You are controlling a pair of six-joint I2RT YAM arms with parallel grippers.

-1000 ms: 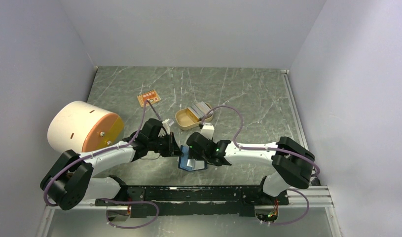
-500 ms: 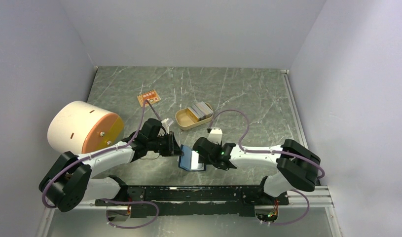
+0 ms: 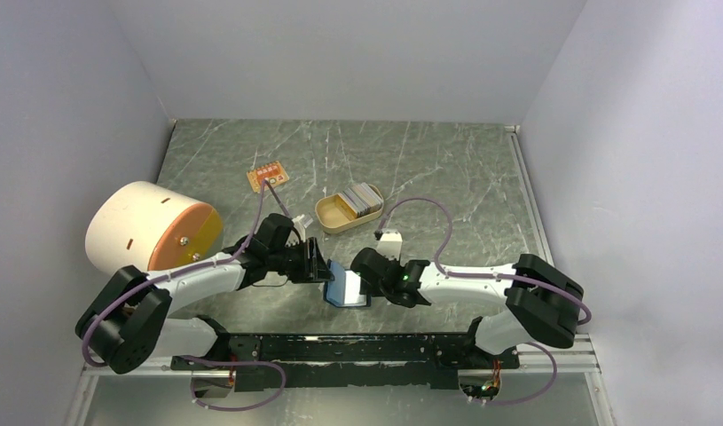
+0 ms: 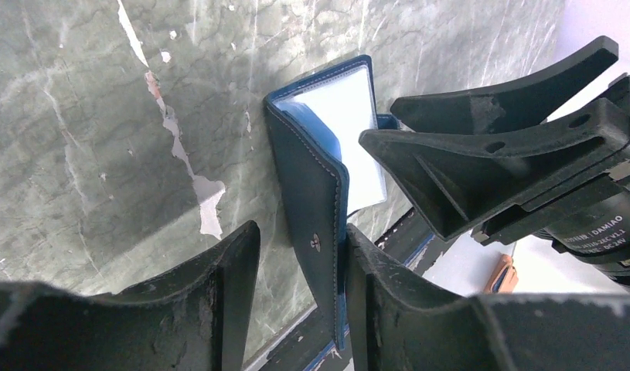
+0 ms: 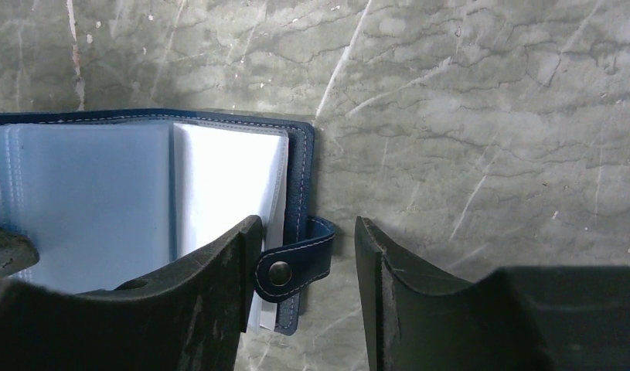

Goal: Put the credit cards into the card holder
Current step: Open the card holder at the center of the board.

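The card holder point(image 3: 347, 287) lies open near the table's point(image 3: 446, 169) front edge, pages up, fold running front to back. Only the left wrist view shows its dark cover point(image 4: 315, 201) standing loose inside the half-open left claw point(image 4: 302, 232). Only the right wrist view shows its snap strap point(image 5: 311, 247) inside the open right claw point(image 5: 308, 224), which grips nothing.

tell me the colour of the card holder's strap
The card holder strap is dark navy with pale stitching; right wrist view shows it best.

Top view: high, behind near edge, looks down on whole tabletop point(image 3: 446, 164). Wrist views: close, low, aimed from opposite sides at open card holder point(image 3: 347, 287); all three views share it.
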